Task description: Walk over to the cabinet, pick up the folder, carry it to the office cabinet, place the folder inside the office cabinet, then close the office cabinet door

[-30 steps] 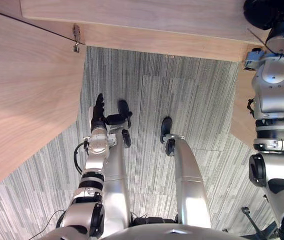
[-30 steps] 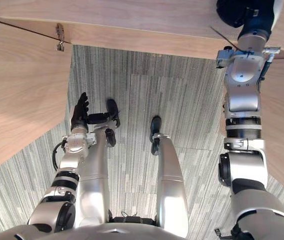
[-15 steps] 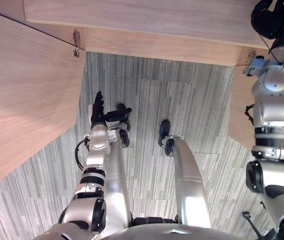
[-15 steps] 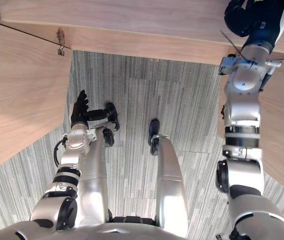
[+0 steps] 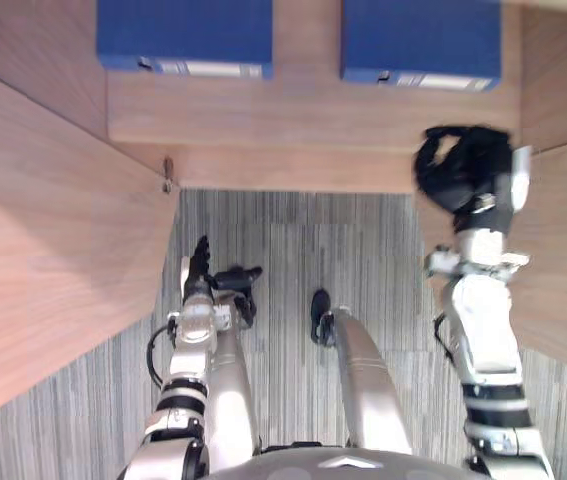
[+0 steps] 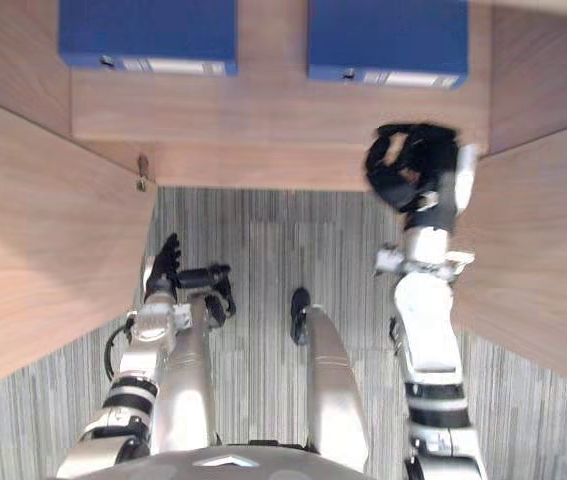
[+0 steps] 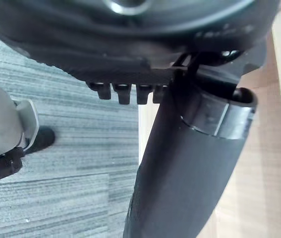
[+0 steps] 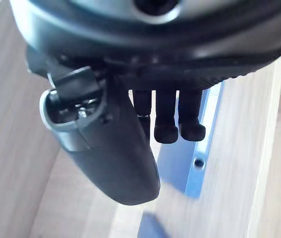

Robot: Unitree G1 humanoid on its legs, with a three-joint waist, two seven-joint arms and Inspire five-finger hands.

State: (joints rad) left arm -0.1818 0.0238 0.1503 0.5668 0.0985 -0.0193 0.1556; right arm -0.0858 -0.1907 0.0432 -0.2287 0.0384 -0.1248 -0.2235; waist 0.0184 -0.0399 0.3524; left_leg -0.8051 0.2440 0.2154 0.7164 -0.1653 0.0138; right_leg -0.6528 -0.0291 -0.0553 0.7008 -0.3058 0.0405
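Note:
Two blue folders lie on the cabinet's wooden shelf [image 5: 303,130], one at the left [image 5: 185,35] and one at the right [image 5: 421,40]. My right hand [image 5: 463,165] is raised at the shelf's front edge, just short of the right folder, with its fingers curled and nothing in them. Past those fingers the right wrist view shows a blue folder spine [image 8: 199,144] with a metal-rimmed hole. My left hand [image 5: 199,268] hangs low over the carpet beside the left door, fingers straight.
The cabinet's left door [image 5: 53,230] swings open toward me, with a hinge [image 5: 167,178] at its inner corner. The right door [image 5: 563,250] stands open close beside my right arm. Grey striped carpet [image 5: 293,240] lies between the doors.
The camera has tilted up, bringing the shelf and both blue folders into view. My right hand has moved up and back toward me. The left hand has risen a little.

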